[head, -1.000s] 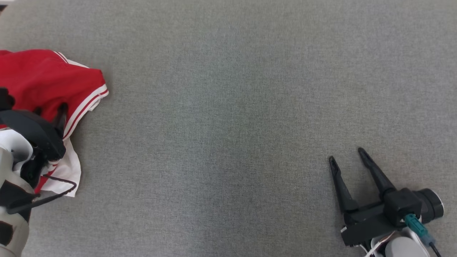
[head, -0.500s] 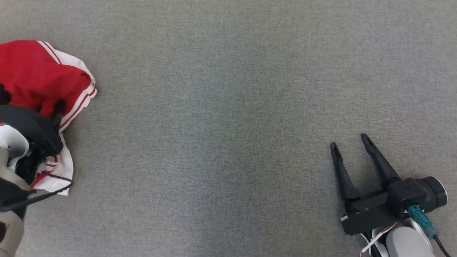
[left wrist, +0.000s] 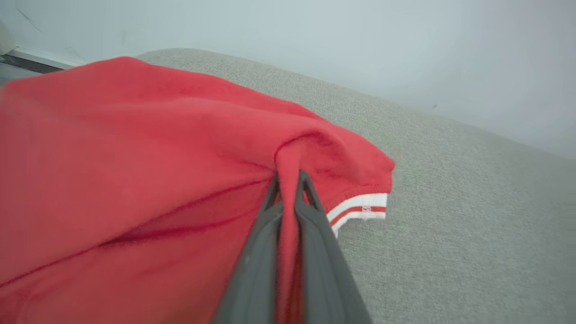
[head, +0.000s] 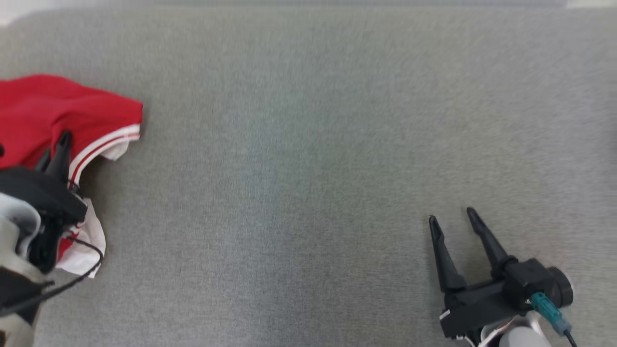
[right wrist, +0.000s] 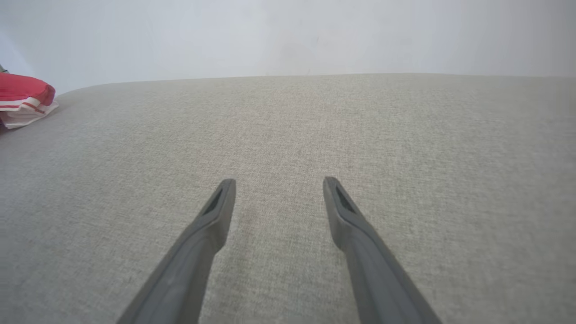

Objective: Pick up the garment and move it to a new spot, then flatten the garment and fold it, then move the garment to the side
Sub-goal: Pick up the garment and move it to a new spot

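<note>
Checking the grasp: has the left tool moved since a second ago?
Yes. The left tool has shut on a red fold of the garment, beside its striped cuff.

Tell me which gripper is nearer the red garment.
Left. The left gripper is shut on a fold of the red garment, so it touches it. The right gripper stands open over the grey surface, well off to the garment's right.

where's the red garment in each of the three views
head view: red garment at the left edge, above middle.
left wrist view: garment spreads across left and centre, a fold pinched in the left gripper.
right wrist view: garment small at the far left edge, upper part.
shared landmark: its white-and-red striped cuff.
</note>
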Robot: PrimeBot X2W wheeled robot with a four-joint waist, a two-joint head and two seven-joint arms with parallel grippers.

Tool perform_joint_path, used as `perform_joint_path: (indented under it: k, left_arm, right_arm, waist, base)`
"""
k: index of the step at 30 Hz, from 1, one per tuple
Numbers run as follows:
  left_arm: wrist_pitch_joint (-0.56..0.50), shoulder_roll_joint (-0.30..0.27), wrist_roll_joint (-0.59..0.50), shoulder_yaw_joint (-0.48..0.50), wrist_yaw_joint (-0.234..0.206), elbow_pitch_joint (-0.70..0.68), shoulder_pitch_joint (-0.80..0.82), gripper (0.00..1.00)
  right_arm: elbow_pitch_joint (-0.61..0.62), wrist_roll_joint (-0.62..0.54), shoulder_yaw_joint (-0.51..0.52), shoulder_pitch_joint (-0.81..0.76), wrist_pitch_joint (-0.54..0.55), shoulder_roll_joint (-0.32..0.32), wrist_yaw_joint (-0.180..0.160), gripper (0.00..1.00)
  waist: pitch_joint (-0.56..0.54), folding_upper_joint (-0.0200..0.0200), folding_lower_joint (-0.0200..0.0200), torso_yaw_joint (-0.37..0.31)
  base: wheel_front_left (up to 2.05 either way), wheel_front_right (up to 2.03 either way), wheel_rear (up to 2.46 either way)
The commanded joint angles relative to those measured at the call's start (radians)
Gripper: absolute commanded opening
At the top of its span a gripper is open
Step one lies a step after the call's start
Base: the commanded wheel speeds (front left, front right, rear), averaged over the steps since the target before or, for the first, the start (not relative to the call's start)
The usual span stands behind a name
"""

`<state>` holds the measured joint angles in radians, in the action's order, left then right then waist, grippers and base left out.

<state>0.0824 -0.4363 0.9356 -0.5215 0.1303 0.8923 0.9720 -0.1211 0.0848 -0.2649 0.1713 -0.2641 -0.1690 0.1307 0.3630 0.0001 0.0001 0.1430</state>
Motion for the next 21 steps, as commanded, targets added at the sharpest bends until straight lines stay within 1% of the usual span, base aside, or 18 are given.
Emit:
perform_joint_path:
  k: [1,4,9,10,14,16,21]
  left_arm:
    - [0.025,-0.014,0.004,-0.008,0.000,-0.007,-0.028,0.00]
    - [0.083,-0.018,0.026,-0.020,0.000,-0.039,-0.063,0.00]
    - [0.134,-0.029,0.056,-0.025,0.000,-0.082,-0.101,0.00]
    - [0.142,-0.033,0.058,-0.029,0.000,-0.104,-0.107,0.00]
    - [0.145,-0.039,0.078,-0.029,0.000,-0.154,-0.119,0.00]
    - [0.138,-0.049,0.086,-0.029,0.000,-0.186,-0.112,0.00]
    - [0.115,-0.054,0.112,-0.018,-0.002,-0.285,-0.093,0.00]
  right_arm:
    - [-0.003,0.007,-0.001,-0.018,-0.001,0.007,0.000,1.00]
    - [-0.010,0.024,0.005,-0.054,-0.001,0.027,0.000,1.00]
    - [-0.020,0.048,-0.001,-0.113,-0.001,0.043,0.000,1.00]
    - [-0.023,0.056,0.000,-0.135,-0.001,0.045,0.000,1.00]
    - [-0.025,0.067,-0.004,-0.166,-0.001,0.046,0.000,1.00]
    - [-0.022,0.071,-0.001,-0.173,-0.001,0.044,0.000,1.00]
    - [-0.013,0.076,0.009,-0.184,-0.001,0.043,0.000,1.00]
  waist:
    - [-0.081,-0.0001,-0.0001,-0.039]
    - [-0.146,-0.0001,-0.0001,-0.065]
    - [-0.251,-0.0001,-0.0001,-0.112]
    - [-0.286,-0.0001,-0.0001,-0.132]
    - [-0.347,-0.0001,-0.0001,-0.181]
    - [-0.363,-0.0001,-0.0001,-0.208]
    - [-0.389,-0.0001,-0.0001,-0.277]
  base:
    - [0.00,0.00,0.00]
    - [0.00,0.00,0.00]
    - [0.00,0.00,0.00]
    - [0.00,0.00,0.00]
    - [0.00,0.00,0.00]
    - [0.00,0.00,0.00]
    - [0.00,0.00,0.00]
